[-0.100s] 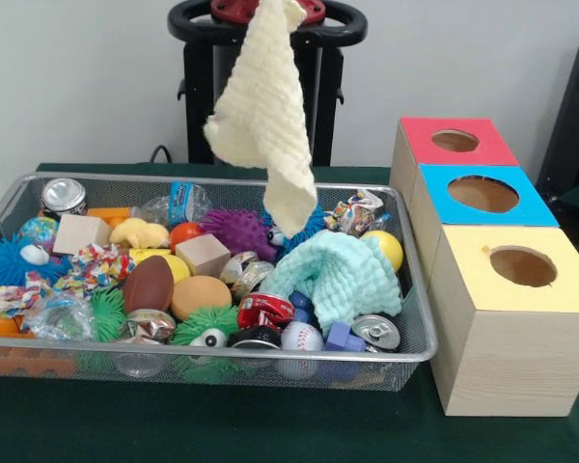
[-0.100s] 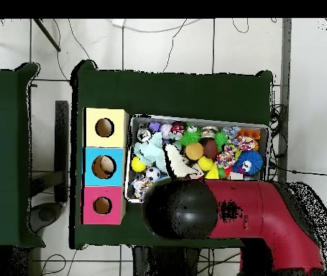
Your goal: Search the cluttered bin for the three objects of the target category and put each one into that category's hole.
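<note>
A pale yellow knitted cloth (image 1: 263, 116) is hanging in the air above the wire mesh bin (image 1: 417, 340), its long axis pointing down. The gripper itself is hidden at the top edge, so I cannot tell how it is holding the cloth. The three wooden boxes with holes, pink (image 1: 454, 141), blue (image 1: 482, 194) and yellow (image 1: 522, 265), are standing beside the bin, to the right in the front view. The overhead view is showing only the red and black arm (image 2: 266, 215) covering the cloth partly; the front view is showing the hanging length.

Red arm (image 2: 266, 215) over cluttered bin (image 2: 198, 119), three-hole box (image 2: 104, 166) beside
</note>
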Controlling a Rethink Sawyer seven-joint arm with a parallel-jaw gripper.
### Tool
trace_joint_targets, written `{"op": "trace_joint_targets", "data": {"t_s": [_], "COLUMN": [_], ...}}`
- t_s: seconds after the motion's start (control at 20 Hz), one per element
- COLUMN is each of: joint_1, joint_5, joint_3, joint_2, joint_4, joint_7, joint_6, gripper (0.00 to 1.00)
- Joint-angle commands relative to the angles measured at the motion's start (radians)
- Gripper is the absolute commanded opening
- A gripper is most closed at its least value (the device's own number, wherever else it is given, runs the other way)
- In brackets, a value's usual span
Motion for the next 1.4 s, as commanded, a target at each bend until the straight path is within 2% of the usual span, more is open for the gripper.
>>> {"op": "trace_joint_targets", "data": {"t_s": [0.05,0.3,0.6,0.95,1.2,1.4], "joint_1": [-0.011,-0.015,-0.019,-0.089,-0.102,-0.107], "joint_5": [0.068,0.088,0.06,0.012,-0.024,-0.055], "joint_3": [-0.003,-0.011,-0.021,-0.008,-0.018,-0.042], "joint_2": [-0.004,0.021,0.046,0.189,0.252,0.308], "joint_4": [-0.016,0.043,0.056,0.078,0.099,0.138], "joint_7": [-0.009,-0.009,-0.004,-0.059,-0.032,0.014], "joint_6": [0.018,-0.061,-0.129,-0.283,-0.358,-0.464], "gripper": [1.0,1.0,1.0,1.0,1.0,1.0]}}
